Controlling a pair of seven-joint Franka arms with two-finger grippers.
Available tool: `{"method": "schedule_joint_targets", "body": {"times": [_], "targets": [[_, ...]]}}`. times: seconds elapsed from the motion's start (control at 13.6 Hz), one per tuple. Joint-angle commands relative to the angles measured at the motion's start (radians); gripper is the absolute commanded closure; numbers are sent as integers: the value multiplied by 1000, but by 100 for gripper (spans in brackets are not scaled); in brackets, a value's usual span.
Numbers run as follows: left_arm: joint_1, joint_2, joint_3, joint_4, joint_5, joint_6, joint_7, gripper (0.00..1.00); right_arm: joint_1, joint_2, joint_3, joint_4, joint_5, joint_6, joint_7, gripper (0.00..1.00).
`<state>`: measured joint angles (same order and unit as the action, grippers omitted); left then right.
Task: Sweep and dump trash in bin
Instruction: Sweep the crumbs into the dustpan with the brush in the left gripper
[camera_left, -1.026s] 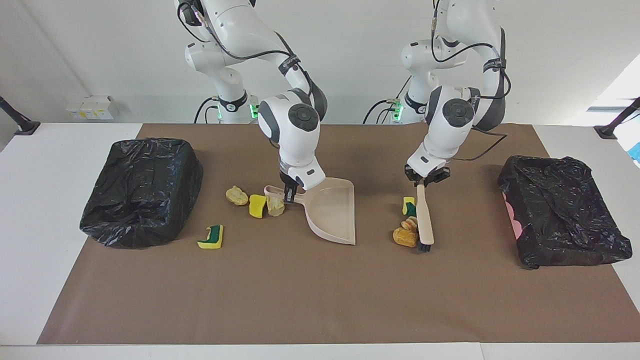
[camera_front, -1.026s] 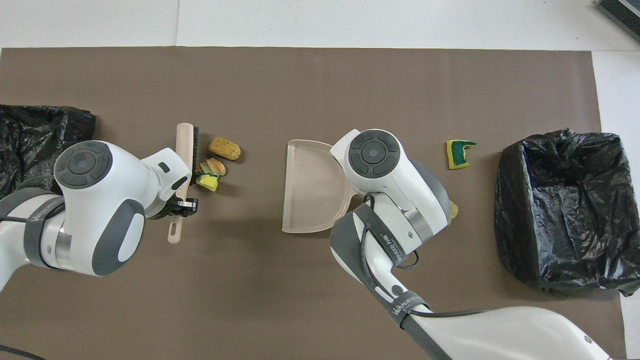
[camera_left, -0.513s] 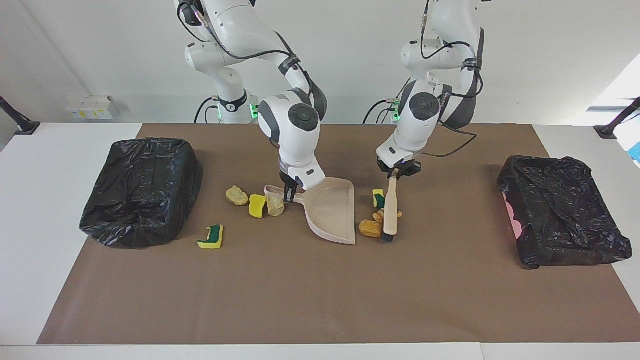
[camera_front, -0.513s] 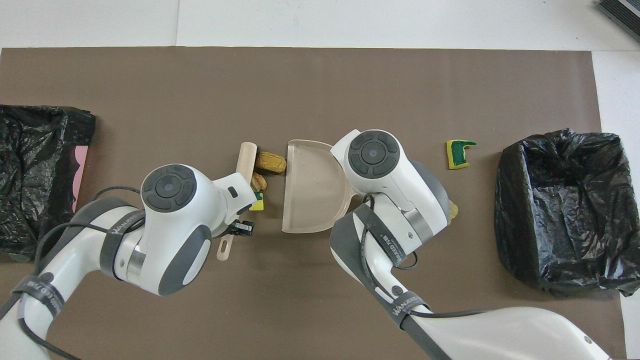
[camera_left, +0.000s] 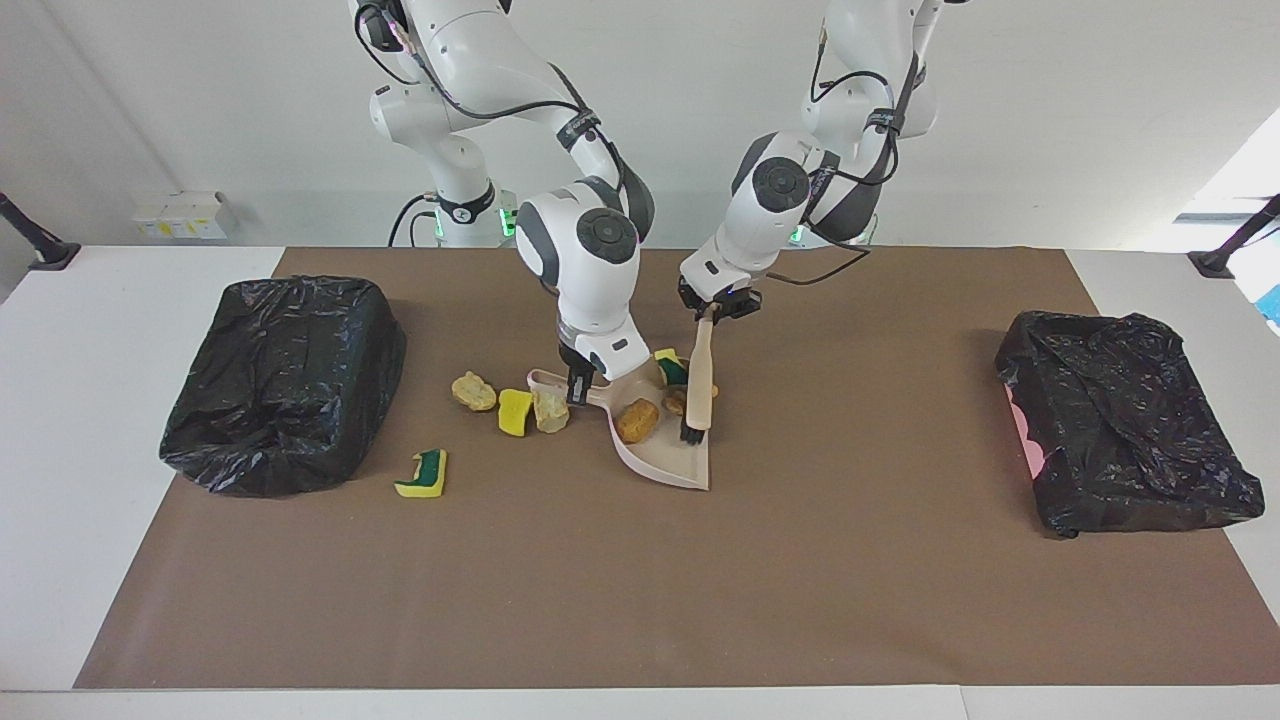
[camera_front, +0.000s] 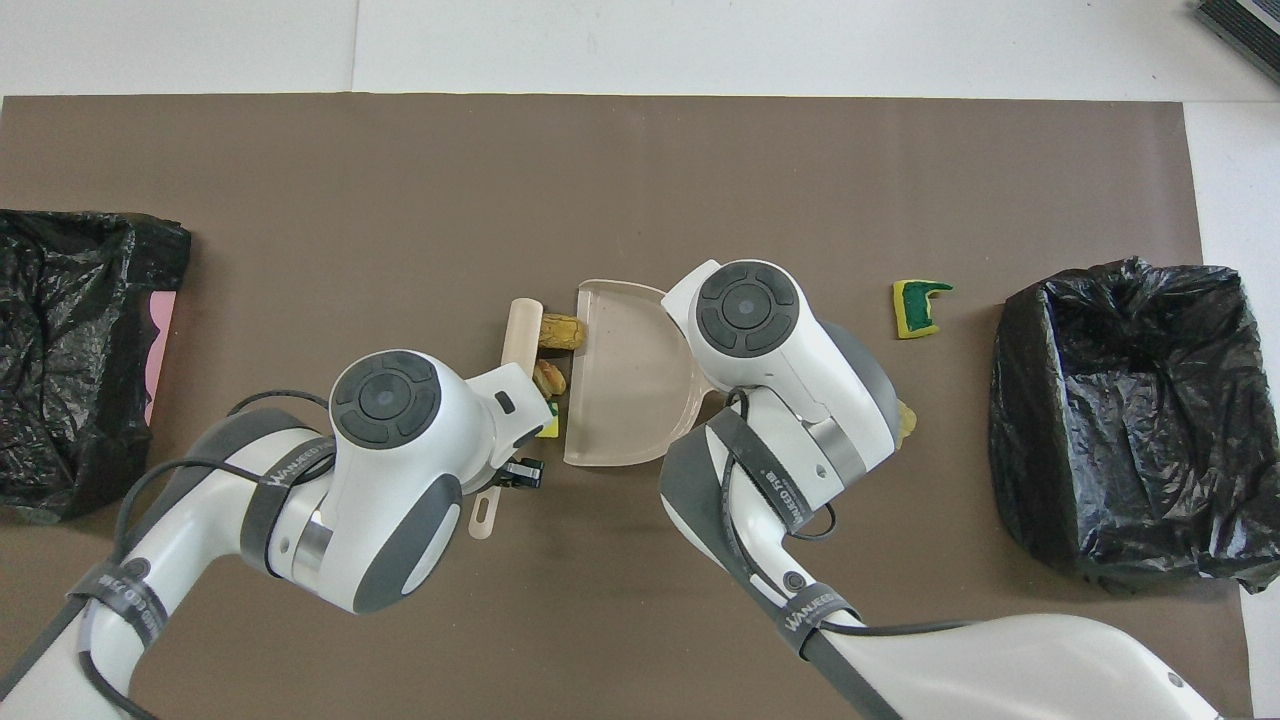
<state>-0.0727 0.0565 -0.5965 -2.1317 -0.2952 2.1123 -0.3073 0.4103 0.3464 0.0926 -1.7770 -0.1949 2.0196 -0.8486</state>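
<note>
You are looking at a robotics lab: two white Franka arms (camera_left: 590, 250) are mounted at one edge of a white table (camera_left: 90, 400) under a brown mat (camera_left: 640, 580), against a bare white wall (camera_left: 200, 100) with cabling.

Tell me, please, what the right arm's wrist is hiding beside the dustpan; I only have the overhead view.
Observer: Three trash bits lie beside the dustpan handle, toward the right arm's end of the table: a tan lump, a yellow sponge chunk and a second tan lump.
Operator: Is the right gripper actually holding the dustpan?
Observer: Yes, the right gripper is shut on the dustpan's handle, and the pan rests on the mat.
</note>
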Motion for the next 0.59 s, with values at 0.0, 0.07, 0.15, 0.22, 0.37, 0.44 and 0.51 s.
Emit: {"method": "schedule_joint_targets", "body": {"times": [0.0,0.07,0.15,0.22,0.37,0.44,0.51], "targets": [[-9,25,6,81,-76,3,-68,100,-7,-23,7,-24,-15,-1,31,100],[-9,25,6,93,-85,3,-117,100,-8,-23,7,-22,-11,2,33,100],[-9,17,6,101,-87,2,-151,100,-8,-21,7,-19,-9,2,40,100],[-7,16,6,105,-87,-6,-179,100,-11,-21,7,-16,-9,2,45,100],[-3,11,10,99,-76,-17,-185,100,-19,-23,7,-9,-9,-4,43,100],[5,11,15,98,-68,-24,-190,100,-19,-24,7,-6,-8,-2,43,100],[11,5,20,98,-49,-34,-190,100,-22,-26,7,2,-8,-4,40,100]]}}
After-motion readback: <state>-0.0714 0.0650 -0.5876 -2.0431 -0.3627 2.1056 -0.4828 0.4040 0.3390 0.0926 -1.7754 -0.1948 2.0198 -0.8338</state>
